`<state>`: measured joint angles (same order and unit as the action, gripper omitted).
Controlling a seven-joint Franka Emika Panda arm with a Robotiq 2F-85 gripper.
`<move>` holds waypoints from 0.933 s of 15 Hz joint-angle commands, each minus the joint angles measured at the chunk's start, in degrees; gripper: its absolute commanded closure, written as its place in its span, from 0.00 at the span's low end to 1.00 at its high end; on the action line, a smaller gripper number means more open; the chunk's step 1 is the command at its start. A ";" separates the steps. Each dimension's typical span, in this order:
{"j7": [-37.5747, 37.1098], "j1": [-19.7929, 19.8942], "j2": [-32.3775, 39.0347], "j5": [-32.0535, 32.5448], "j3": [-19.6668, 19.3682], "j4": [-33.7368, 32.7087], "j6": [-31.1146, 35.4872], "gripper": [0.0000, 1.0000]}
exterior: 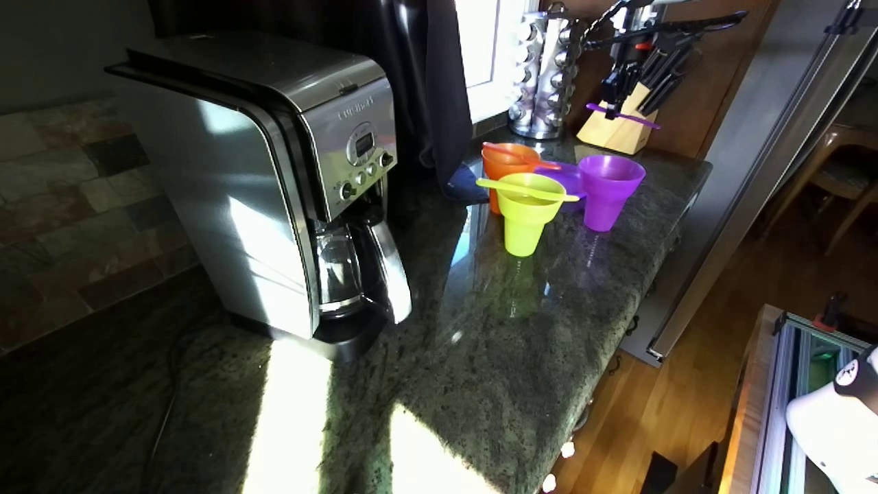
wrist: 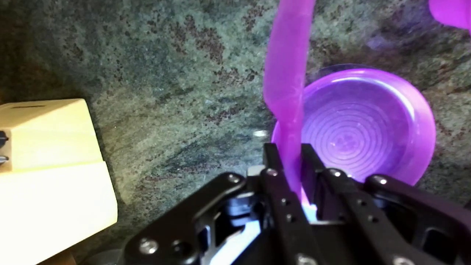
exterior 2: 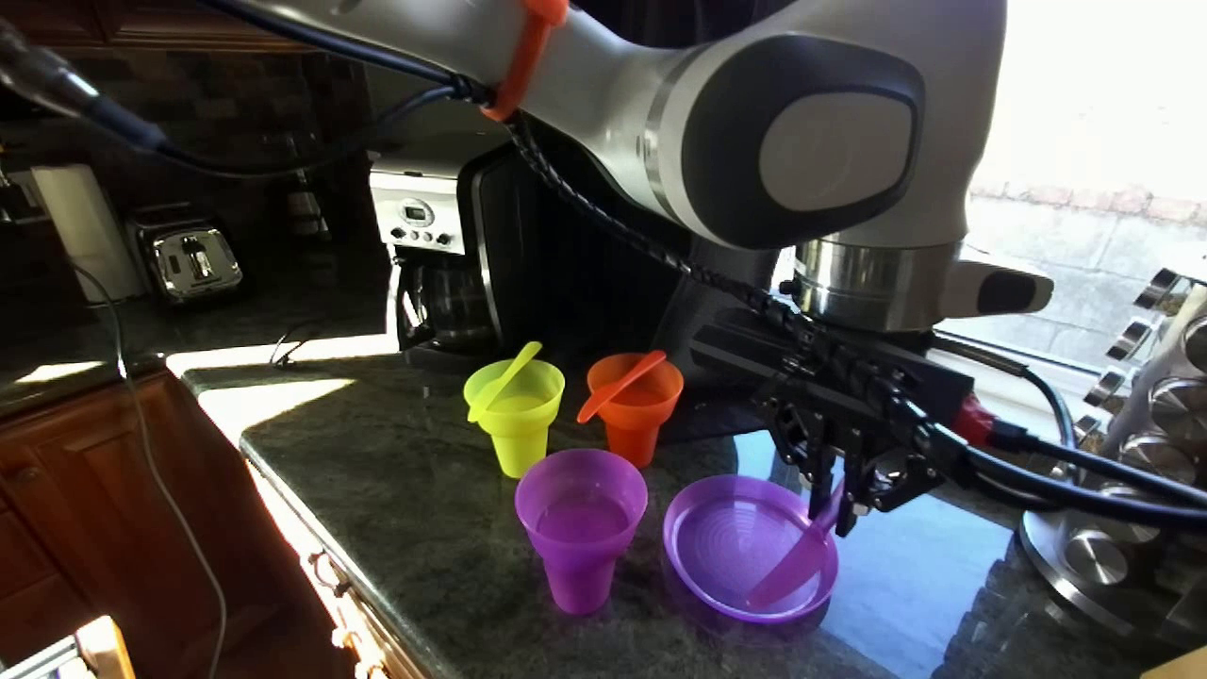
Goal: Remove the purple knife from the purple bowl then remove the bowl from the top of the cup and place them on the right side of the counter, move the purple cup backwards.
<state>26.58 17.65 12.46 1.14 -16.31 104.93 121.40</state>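
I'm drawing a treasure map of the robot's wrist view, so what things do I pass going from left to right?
Wooden knife block → purple knife → purple bowl → purple cup, only partly showing in the top right corner.

In an exterior view: cup [exterior 2: 580, 582] on counter [exterior 2: 405, 490]; dish [exterior 2: 728, 539] on counter, just right of cup. Behind them: left rear vessel [exterior 2: 517, 429], right rear vessel [exterior 2: 634, 424], with left utensil [exterior 2: 506, 380] and right utensil [exterior 2: 622, 385] across their rims; coffee maker [exterior 2: 429, 247] farther back, leftward; spice rack [exterior 2: 1165, 462] right of dish. In wrist view: knife [wrist: 287, 84] in gripper [wrist: 289, 149], well above counter; knife block [wrist: 55, 176] left of dish.
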 commanded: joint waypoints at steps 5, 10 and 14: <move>2.39 4.35 12.41 -1.17 2.66 -11.35 -1.77 0.95; 1.50 4.47 11.83 0.42 3.04 -10.13 -0.28 0.82; 5.34 5.39 14.68 0.90 3.79 -12.61 1.10 0.95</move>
<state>28.77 21.04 24.48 1.49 -14.26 94.66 121.44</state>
